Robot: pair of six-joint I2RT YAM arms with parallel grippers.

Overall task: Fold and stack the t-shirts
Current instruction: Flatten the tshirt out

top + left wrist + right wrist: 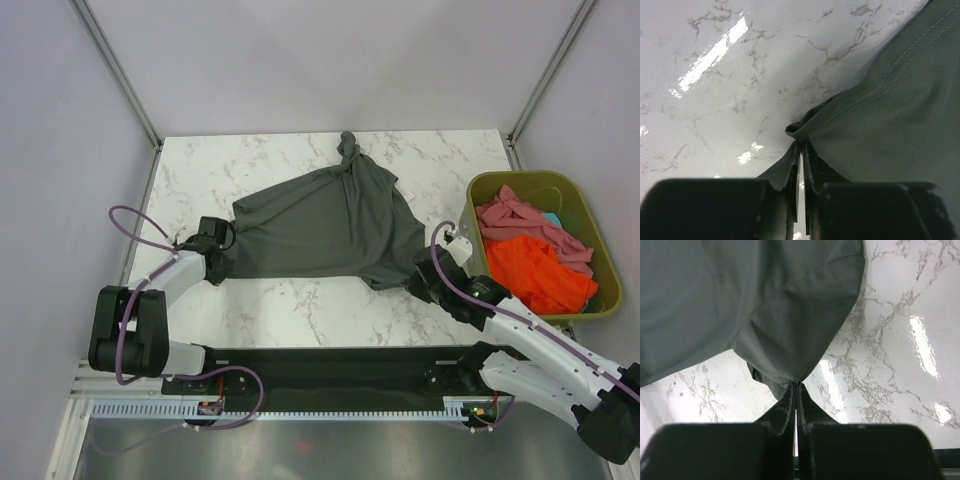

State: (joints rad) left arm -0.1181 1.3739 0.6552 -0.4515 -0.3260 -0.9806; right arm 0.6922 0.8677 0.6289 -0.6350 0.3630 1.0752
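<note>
A dark charcoal grey t-shirt [325,225] lies stretched across the marble table, its far end bunched into a twist [348,153]. My left gripper [215,250] is shut on its left hem corner; the left wrist view shows the hem [850,112] pinched between the fingers [801,150]. My right gripper [425,275] is shut on the right corner; the right wrist view shows the cloth [785,325] gathered into the fingertips [797,386]. An orange t-shirt [530,272] and a pink t-shirt [515,218] lie in the bin.
An olive-green plastic bin [590,230] stands on the table's right edge. Grey walls close in the table on the left, back and right. A black rail [330,375] with the arm bases runs along the near edge.
</note>
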